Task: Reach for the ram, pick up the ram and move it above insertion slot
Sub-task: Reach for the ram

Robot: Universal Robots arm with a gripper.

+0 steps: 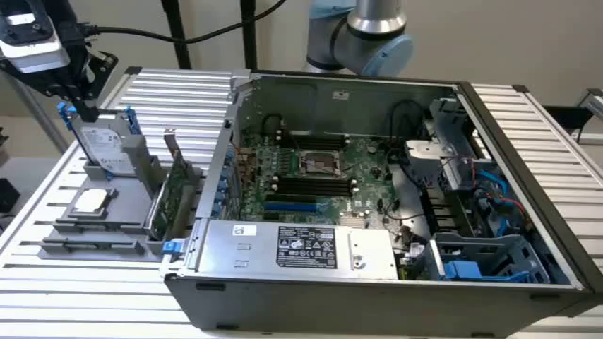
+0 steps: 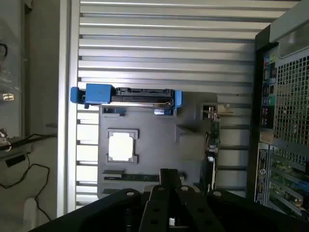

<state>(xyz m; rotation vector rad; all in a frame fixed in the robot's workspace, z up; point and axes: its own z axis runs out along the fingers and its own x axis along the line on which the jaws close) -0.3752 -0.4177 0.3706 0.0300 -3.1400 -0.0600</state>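
Closed gripper above the parts holder, ram lying in its groove

In the exterior view the gripper [image 1: 85,106] sits at ten o'clock. Its fingers are pressed together with nothing between them, just above the upright hard drive [image 1: 102,145]. The ram [image 1: 94,246] appears as a long dark strip lying flat in the front groove of the grey holder [image 1: 127,229]. It is at eight o'clock in the view and at six o'clock from the processor chip [image 1: 90,201]. The expansion card [image 1: 174,194] stands on edge at three o'clock from that chip, between the holder and the open computer case [image 1: 377,296]. The wrist view looks down on the same holder, where the gripper [image 2: 167,174] shows closed and clear of the ram [image 2: 128,177], whose colour cannot be told
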